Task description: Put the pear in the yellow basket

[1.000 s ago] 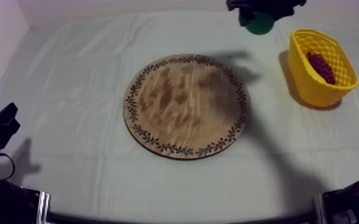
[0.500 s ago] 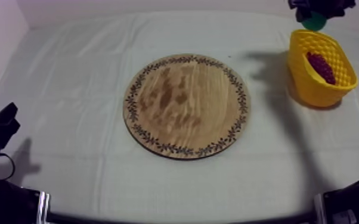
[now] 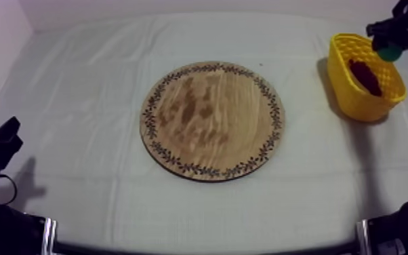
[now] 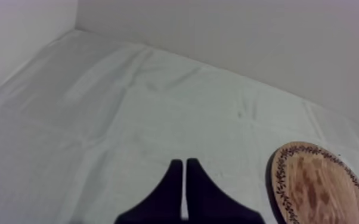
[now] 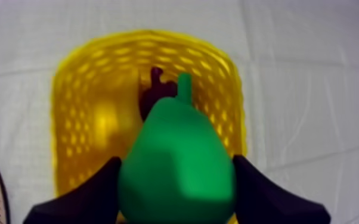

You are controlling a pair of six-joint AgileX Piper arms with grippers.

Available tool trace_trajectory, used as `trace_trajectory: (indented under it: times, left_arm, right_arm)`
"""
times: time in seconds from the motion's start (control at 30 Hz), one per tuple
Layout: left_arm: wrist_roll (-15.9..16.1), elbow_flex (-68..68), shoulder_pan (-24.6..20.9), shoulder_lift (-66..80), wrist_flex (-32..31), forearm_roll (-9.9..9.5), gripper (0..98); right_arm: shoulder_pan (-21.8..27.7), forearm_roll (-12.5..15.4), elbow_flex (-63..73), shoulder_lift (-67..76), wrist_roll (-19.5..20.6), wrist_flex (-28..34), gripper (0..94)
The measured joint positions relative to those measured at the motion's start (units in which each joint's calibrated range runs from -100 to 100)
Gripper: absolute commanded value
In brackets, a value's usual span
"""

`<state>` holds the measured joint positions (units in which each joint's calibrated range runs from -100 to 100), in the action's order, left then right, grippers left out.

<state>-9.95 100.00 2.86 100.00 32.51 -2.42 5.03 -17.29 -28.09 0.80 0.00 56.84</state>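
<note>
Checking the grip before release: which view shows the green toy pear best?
The right wrist view: the green toy pear sits large in the right gripper, over the yellow basket. The top view gives a small green patch under that gripper. The left wrist view faces cloth and the round wooden board.
</note>
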Motion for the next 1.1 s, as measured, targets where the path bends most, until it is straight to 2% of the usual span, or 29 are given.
trace_trajectory:
  times: [0.2,0.43,0.5,0.57,0.7,0.87,1.0,1.1]
  left_arm:
    - [0.0,0.0,0.0,0.0,0.0,0.0,0.1]
    - [0.0,0.0,0.0,0.0,0.0,0.0,0.1]
    - [0.0,0.0,0.0,0.0,0.0,0.0,0.1]
    - [0.0,0.0,0.0,0.0,0.0,0.0,0.1]
    - [0.0,0.0,0.0,0.0,0.0,0.0,0.1]
    - [0.0,0.0,0.0,0.0,0.0,0.0,0.1]
    - [0.0,0.0,0.0,0.0,0.0,0.0,0.1]
    - [0.0,0.0,0.0,0.0,0.0,0.0,0.1]
  right_arm:
    - [-0.1,1.5,-3.6,-3.2,-0.4,-4.5,36.5]
    - [-1.2,2.3,-1.0,-10.0,0.2,-6.0,69.3]
    - [-1.2,2.3,-0.5,-11.5,0.8,-6.4,73.0]
    - [-1.2,2.0,-0.1,-12.8,1.1,-6.7,72.9]
    - [-1.0,1.8,-0.3,-12.4,1.0,-8.3,61.5]
    - [-0.8,2.0,-5.3,-6.5,0.2,-14.0,35.7]
    - [-0.9,3.2,-11.8,2.2,-0.3,-20.9,14.9]
    - [-0.9,5.0,-18.2,9.6,-1.6,-25.3,7.4]
